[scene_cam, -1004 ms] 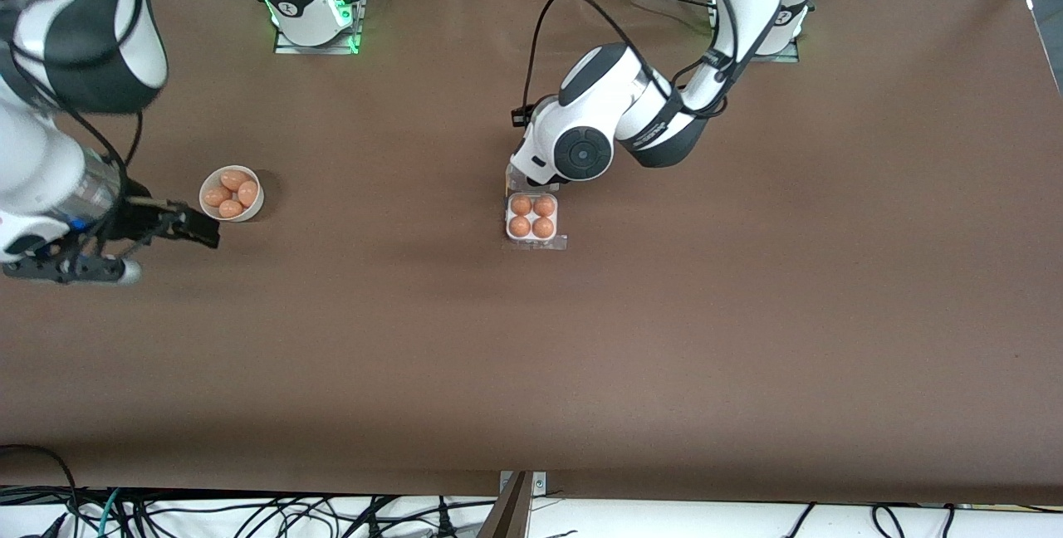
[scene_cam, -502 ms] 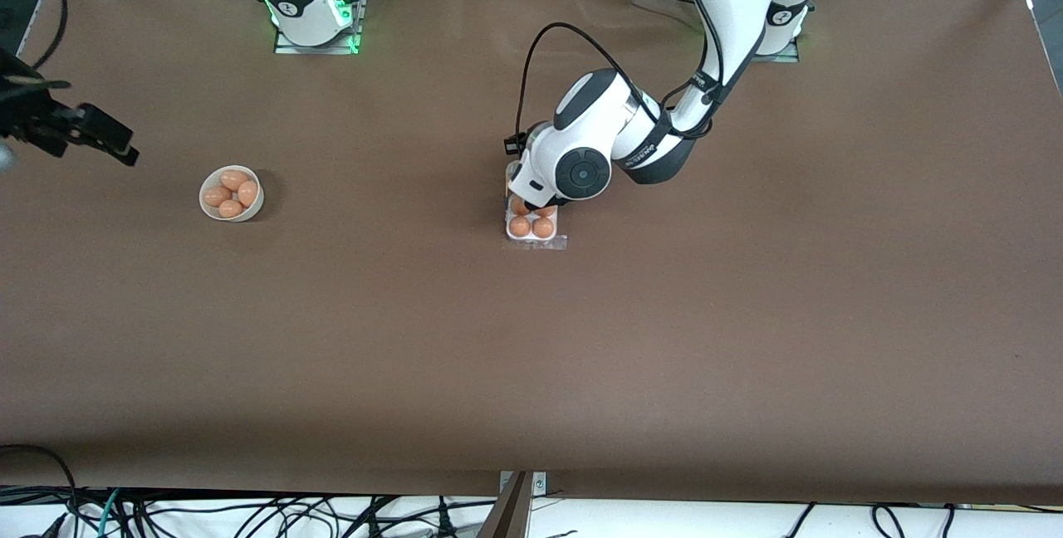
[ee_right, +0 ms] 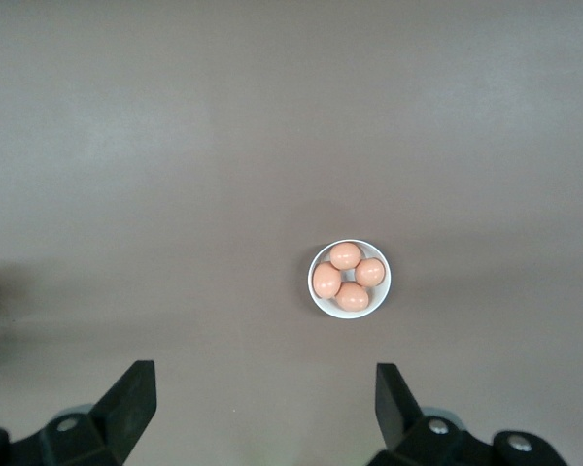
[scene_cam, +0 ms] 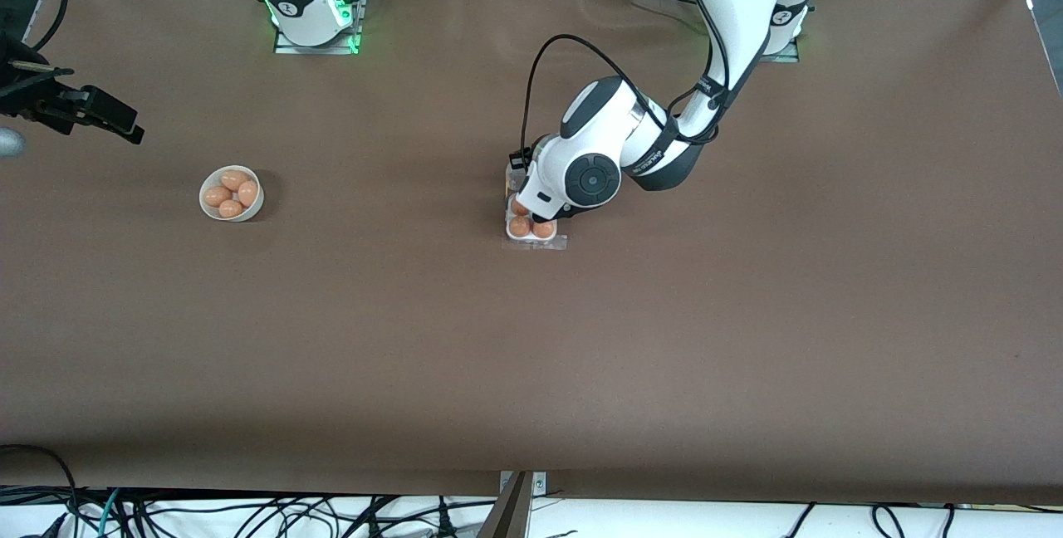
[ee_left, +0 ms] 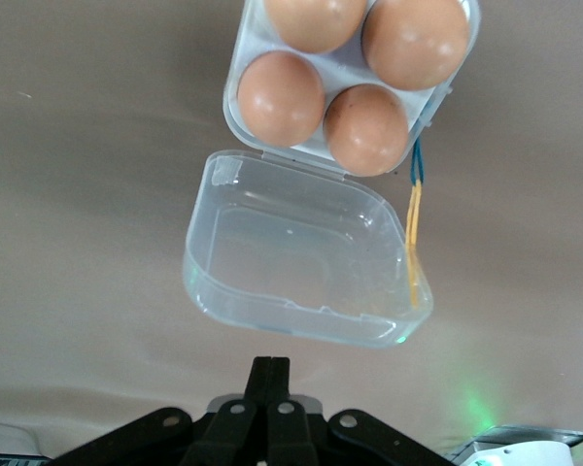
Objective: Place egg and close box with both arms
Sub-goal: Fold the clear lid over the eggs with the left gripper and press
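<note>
Hovering with left gripper (ee_left: 268, 388) pinched together, empty, at six o'clock of box (ee_left: 345, 68); risking snagging the open lid (ee_left: 301, 257). Waiting, right gripper (ee_right: 262, 403) spread apart above bowl (ee_right: 349, 279).

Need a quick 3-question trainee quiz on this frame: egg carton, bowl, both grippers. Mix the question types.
1. True or false: the clear lid of the egg carton is shut over the eggs.
2. How many eggs sit in the white bowl?
3. Which gripper has its fingers shut?
A. left gripper, above the carton's lid
B. right gripper, high over the table at the right arm's end, waiting

Key:
1. False; the lid lies open beside the filled tray.
2. Four.
3. A; the right gripper's fingers stand wide apart.
</note>
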Action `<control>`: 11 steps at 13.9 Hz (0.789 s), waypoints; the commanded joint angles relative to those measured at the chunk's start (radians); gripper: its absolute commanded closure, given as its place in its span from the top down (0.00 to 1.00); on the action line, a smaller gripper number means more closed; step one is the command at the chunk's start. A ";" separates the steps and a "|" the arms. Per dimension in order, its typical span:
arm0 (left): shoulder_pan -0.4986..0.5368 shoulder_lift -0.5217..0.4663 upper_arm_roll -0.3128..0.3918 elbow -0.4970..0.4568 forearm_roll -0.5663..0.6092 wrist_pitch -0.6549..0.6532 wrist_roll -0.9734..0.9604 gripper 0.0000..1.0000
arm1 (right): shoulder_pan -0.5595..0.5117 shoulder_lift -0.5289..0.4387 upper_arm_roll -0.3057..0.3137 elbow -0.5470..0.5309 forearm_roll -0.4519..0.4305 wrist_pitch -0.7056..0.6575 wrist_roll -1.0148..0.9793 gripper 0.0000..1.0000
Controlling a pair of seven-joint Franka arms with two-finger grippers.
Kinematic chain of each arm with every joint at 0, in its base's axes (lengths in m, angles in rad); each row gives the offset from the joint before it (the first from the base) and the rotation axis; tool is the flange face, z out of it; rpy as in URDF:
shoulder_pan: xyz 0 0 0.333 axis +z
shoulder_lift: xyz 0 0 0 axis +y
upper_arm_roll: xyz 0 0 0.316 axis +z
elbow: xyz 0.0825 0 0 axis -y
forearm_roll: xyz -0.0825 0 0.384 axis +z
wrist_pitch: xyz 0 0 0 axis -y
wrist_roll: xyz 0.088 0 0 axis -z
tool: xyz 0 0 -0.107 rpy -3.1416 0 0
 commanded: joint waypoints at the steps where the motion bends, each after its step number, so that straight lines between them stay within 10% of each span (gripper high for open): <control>1: -0.017 0.026 0.006 0.020 0.025 0.003 -0.017 0.02 | -0.008 -0.008 0.010 -0.007 0.014 -0.007 0.007 1.00; 11: -0.008 0.029 0.058 0.042 0.060 0.092 -0.014 0.02 | -0.010 -0.006 0.009 -0.005 0.012 -0.001 0.008 1.00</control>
